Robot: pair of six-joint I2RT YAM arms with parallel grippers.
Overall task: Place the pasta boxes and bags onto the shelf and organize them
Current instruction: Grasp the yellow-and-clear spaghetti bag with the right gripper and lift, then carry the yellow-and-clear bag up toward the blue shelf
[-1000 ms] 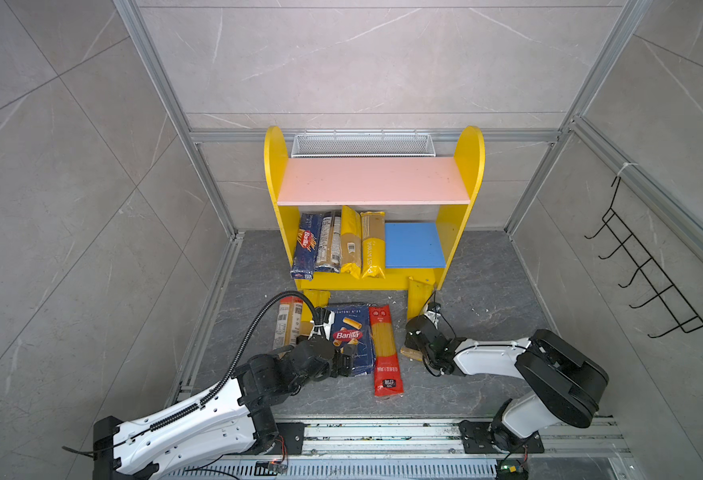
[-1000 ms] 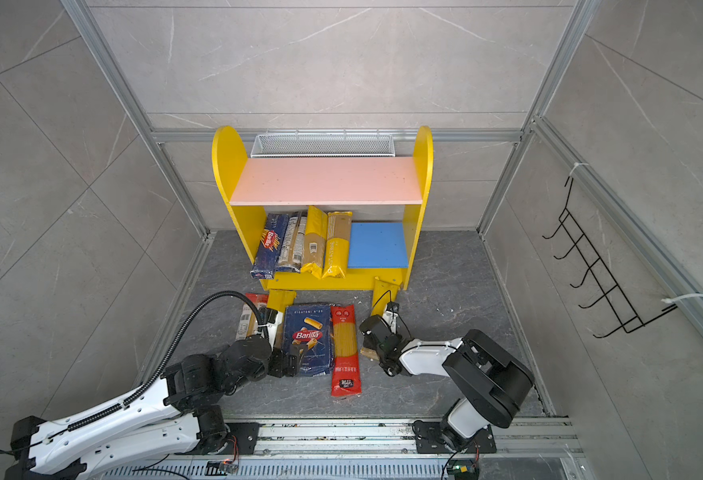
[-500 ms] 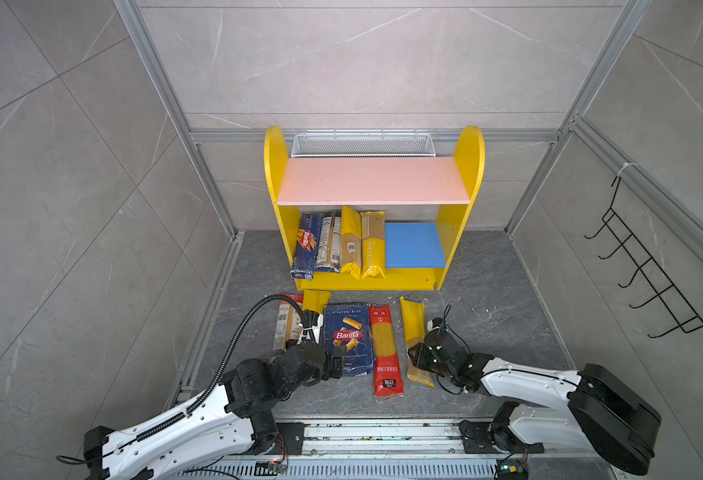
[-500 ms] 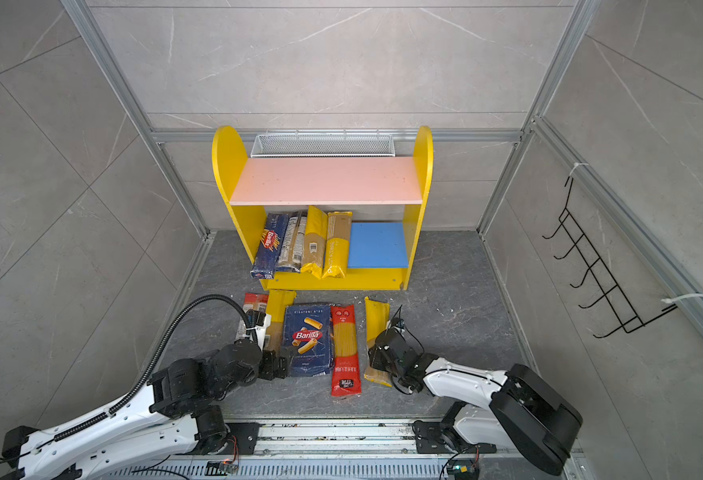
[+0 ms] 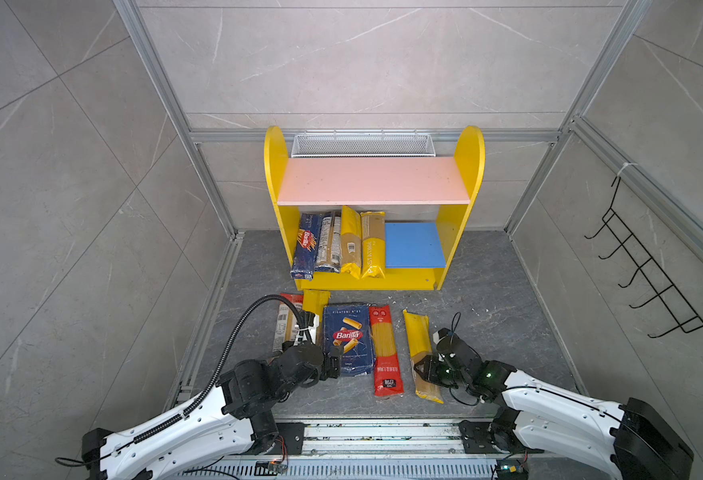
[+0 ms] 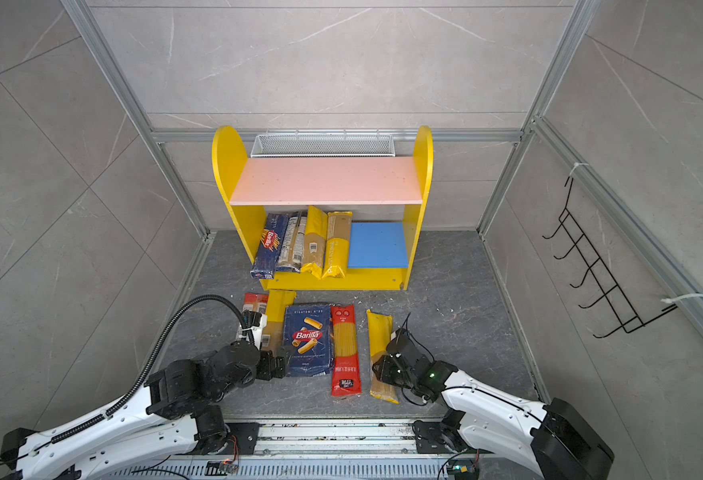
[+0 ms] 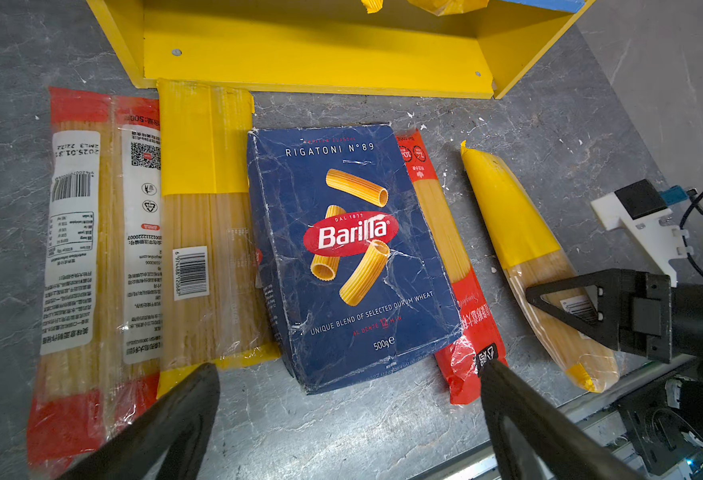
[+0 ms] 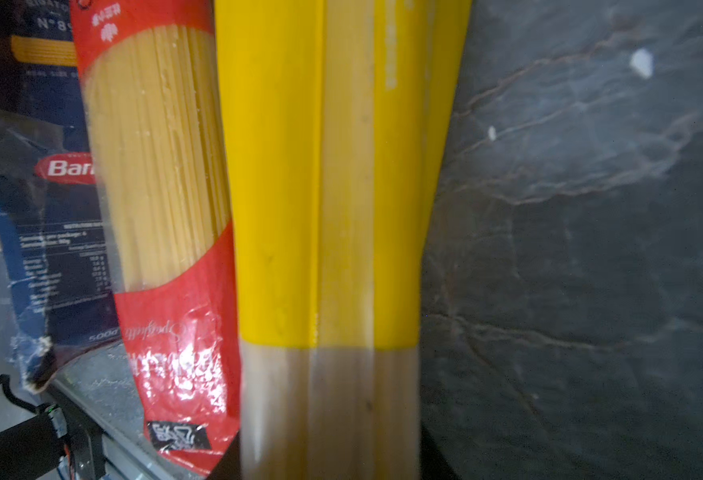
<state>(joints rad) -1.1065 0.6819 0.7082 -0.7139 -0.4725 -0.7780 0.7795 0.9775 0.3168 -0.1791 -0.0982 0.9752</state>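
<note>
The shelf (image 5: 372,180) stands at the back, with several pasta packs (image 5: 337,245) on the left of its blue lower board (image 5: 414,251). On the floor in front lie a red-ended bag (image 5: 285,324) (image 7: 71,249), a yellow-ended bag (image 5: 315,301) (image 7: 208,208), the blue Barilla rigatoni pack (image 5: 347,338) (image 7: 349,249) and a red spaghetti bag (image 5: 385,349) (image 8: 162,166). My left gripper (image 5: 335,365) (image 7: 349,365) is open at the rigatoni pack's near end. My right gripper (image 5: 424,368) (image 8: 329,457) is shut on another yellow-ended spaghetti bag (image 5: 418,336) (image 8: 329,166), right of the red one.
A white mesh basket (image 5: 360,145) sits behind the pink board. A black wire hook rack (image 5: 649,266) hangs on the right wall. An aluminium rail (image 5: 383,432) runs along the near edge. Bare blue board lies right of the shelved packs.
My right gripper has drawn the yellow-ended bag back from the shelf's front toward the near rail. The left arm has barely shifted and stays open.
</note>
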